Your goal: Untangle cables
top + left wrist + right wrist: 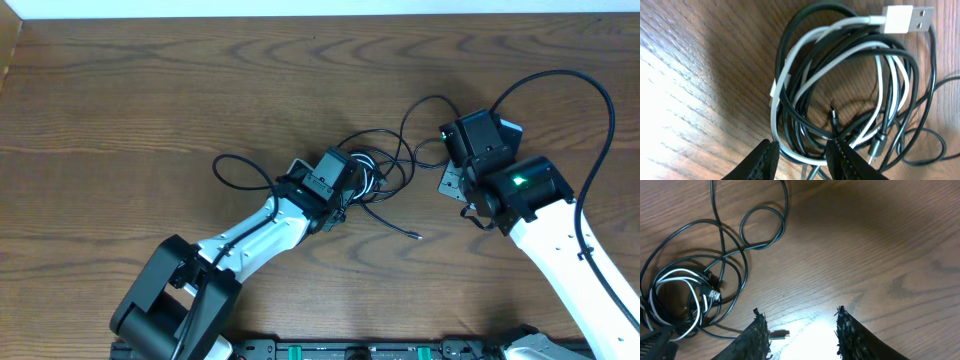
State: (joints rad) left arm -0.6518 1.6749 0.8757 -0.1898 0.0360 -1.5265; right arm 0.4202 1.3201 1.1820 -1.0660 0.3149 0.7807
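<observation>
The cables (375,170) lie tangled mid-table, a white cord (790,75) with a white USB plug (907,19) wound through black cords (805,15). My left gripper (802,145) sits low over the coil's near edge, jaws apart, with white and black strands running between its fingers (765,160). In the overhead view it (358,180) covers part of the tangle. My right gripper (799,314) stands open over bare wood to the right of the tangle (685,295), with a small dark plug (777,334) beside its left finger. It (450,178) holds nothing.
A loose black cord end (415,236) trails toward the front of the table. A black loop (762,227) spreads out from the tangle toward the right arm. The right arm's thicker wire (560,75) arcs above the table at the right.
</observation>
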